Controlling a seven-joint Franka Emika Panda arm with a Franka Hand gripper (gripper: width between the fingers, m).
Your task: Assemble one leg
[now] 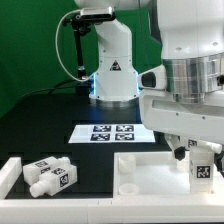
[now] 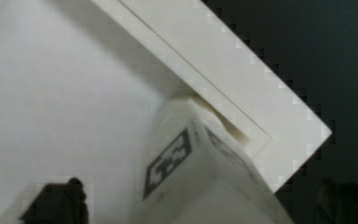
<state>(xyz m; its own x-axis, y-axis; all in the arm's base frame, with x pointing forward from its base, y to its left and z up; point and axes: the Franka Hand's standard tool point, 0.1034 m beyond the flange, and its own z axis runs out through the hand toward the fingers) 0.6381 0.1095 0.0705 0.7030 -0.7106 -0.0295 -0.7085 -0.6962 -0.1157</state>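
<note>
A white leg (image 1: pixel 203 171) with a square tag stands upright at the corner of the flat white tabletop (image 1: pixel 150 168) on the exterior view's right. My gripper (image 1: pixel 200 154) hangs over it with a finger on each side. In the wrist view the leg (image 2: pixel 202 165) rises at the tabletop's corner (image 2: pixel 87 100), between my gripper's (image 2: pixel 197 205) dark fingers (image 2: pixel 55 200). A strip of white shows between that finger and the leg, so the jaws stand open around it. The leg's lower end is hidden.
Two more tagged legs (image 1: pixel 50 176) lie at the front on the exterior view's left, beside a low white wall. The marker board (image 1: pixel 114 133) lies mid-table. The arm's base (image 1: pixel 112 65) stands at the back.
</note>
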